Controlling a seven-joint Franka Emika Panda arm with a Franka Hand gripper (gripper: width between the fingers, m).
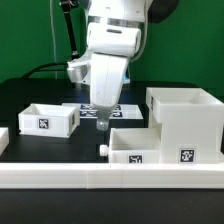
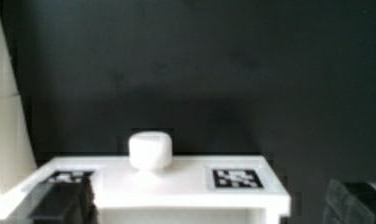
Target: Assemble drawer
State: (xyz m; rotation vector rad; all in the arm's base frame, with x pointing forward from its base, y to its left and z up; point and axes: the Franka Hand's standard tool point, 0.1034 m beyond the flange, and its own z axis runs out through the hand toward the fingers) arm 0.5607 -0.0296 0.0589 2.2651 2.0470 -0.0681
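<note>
You are at the push-in stage: nothing is in the tool and the knobbed tray sits partway in the housing [image 1: 185, 122]. The housing is the tall white box, and every place below is given from it.

The knobbed tray [image 1: 140, 146] is partly inside the housing's lower part, sticking out to the exterior view's left. The tray's knob [image 1: 103, 148] sticks out of the end farthest from the housing. The second tray [image 1: 47, 118] stands well apart from the housing, further along that same side, with open black table [image 1: 35, 148] between it and the knobbed tray. The marker board [image 1: 122, 108] lies flat between the second tray and the housing, behind the arm. The border wall [image 1: 110, 180] runs along the table edge in front of the housing.

The gripper [image 1: 100, 122] hangs pointing down on the far side of the knobbed tray from the housing, close above the knob end. In the wrist view its two dark fingers [image 2: 60, 205] sit at opposite sides of the picture with the knob [image 2: 151, 152] ahead of them, so the tool is spread wide and grips nothing.

The step in hand is probably the approach to the knobbed tray. Your next move calls for bringing the spread fingers down just outside the knob, to push the tray in. Centre them first, since the knob looks slightly off the midline in the wrist view, and only then push. In the exterior view the housing is open to take the tray on its lower left face.
</note>
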